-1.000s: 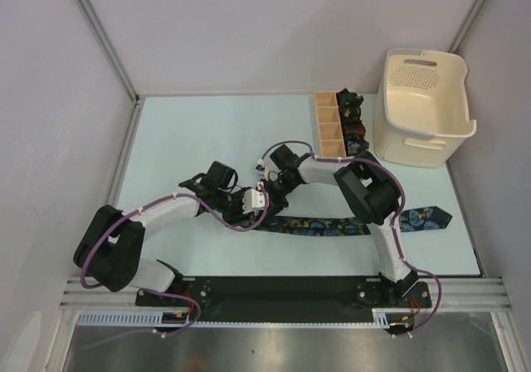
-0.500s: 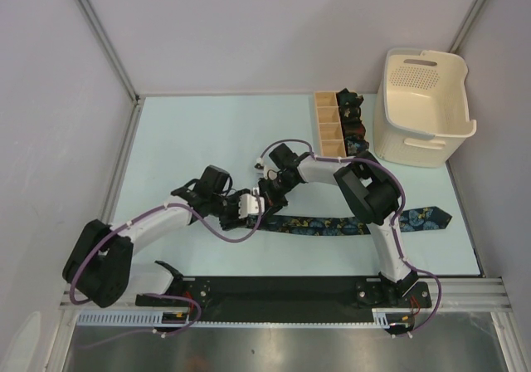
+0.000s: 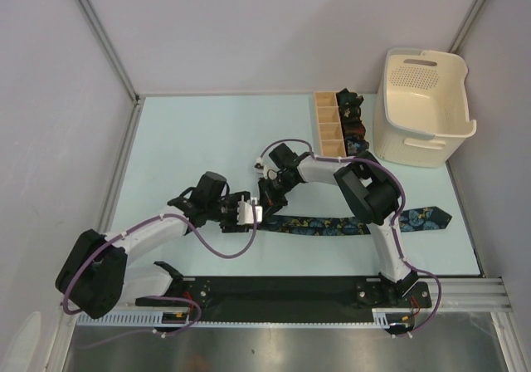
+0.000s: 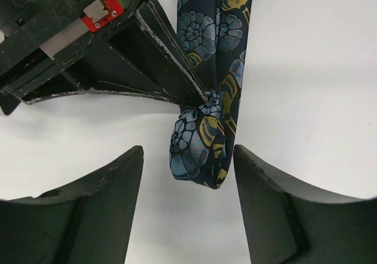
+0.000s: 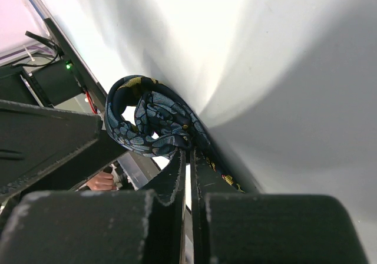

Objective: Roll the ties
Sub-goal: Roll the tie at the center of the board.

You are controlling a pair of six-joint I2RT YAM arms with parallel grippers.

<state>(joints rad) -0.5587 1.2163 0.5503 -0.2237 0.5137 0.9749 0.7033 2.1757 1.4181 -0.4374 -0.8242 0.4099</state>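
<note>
A navy tie (image 3: 332,225) with a blue, teal and yellow floral pattern lies flat across the near table, its pointed end (image 3: 433,217) at the right. Its left end is curled into a small loose loop (image 4: 203,152) (image 5: 150,119). My right gripper (image 3: 267,196) (image 5: 188,153) is shut on the fabric at that loop, and its fingers (image 4: 147,58) show in the left wrist view. My left gripper (image 3: 253,212) (image 4: 187,149) is open, with a finger on each side of the curled end. Small dark rolled ties (image 3: 354,124) sit in the wooden box.
A tan wooden divided box (image 3: 328,123) stands at the back right of the table. A cream plastic basket (image 3: 425,106) stands just right of it. Grey walls close in the table on the left, back and right.
My left gripper has opened wider, and its arm has swung down and left. The right gripper stays shut on the tie's curled end.
</note>
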